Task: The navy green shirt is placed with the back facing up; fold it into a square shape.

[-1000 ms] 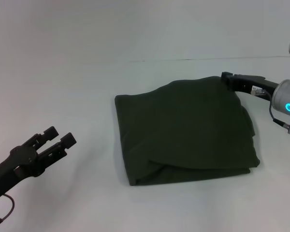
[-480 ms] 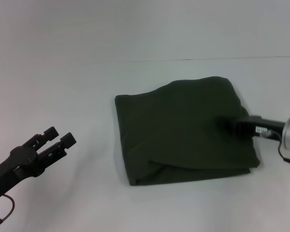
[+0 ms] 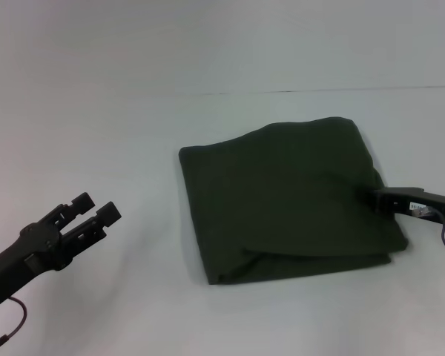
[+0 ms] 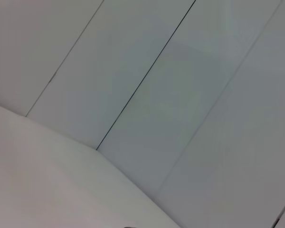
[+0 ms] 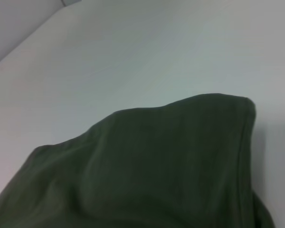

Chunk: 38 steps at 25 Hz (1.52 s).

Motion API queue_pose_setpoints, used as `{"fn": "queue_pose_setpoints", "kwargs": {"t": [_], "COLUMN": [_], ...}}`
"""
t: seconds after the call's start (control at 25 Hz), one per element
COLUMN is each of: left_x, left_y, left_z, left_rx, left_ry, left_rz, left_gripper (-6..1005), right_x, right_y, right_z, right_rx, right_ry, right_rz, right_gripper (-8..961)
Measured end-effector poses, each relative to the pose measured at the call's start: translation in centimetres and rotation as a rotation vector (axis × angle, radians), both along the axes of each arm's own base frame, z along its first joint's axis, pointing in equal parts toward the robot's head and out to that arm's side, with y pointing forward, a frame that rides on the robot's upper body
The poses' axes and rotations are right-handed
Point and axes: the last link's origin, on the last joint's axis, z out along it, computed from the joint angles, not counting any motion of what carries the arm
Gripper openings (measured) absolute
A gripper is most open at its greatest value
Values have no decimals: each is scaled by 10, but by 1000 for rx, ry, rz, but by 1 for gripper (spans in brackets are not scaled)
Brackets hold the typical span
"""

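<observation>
The navy green shirt (image 3: pixel 282 196) lies folded into a rough square on the white table (image 3: pixel 133 133), with a loose flap along its near edge. It also fills the lower part of the right wrist view as the shirt (image 5: pixel 156 171). My right gripper (image 3: pixel 378 197) is low at the shirt's right edge, its black tip touching the fabric. My left gripper (image 3: pixel 96 209) hovers at the near left, well away from the shirt, open and holding nothing.
The table's far edge meets a pale wall (image 3: pixel 222 44) behind the shirt. The left wrist view shows only wall panels (image 4: pixel 180 95) and bare table surface (image 4: pixel 38 180).
My right gripper swept from the shirt's far right corner over its right side, then drew back to the right edge. The shirt shifted slightly right. The left gripper barely moved.
</observation>
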Motion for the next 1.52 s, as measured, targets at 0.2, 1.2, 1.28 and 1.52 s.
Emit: {"fn": "queue_pose_setpoints", "kwargs": {"t": [0.2, 1.2, 1.28, 1.52], "left_x": [1, -24, -21, -7], "left_y": [0, 71, 77, 95], "left_z": [0, 10, 6, -8], "left_rx": [-1, -87, -113, -162], "left_ry": [-2, -134, -110, -58], "left_rz": [-4, 475, 482, 482], "left_gripper": [885, 886, 886, 886], "right_x": [-9, -76, -79, -89], "right_y": [4, 21, 23, 32], "right_z": [14, 66, 68, 71], "right_rx": [47, -15, -17, -5], "right_ry": [49, 293, 293, 283], "right_rz": [57, 312, 319, 340], "right_gripper": [10, 247, 318, 686]}}
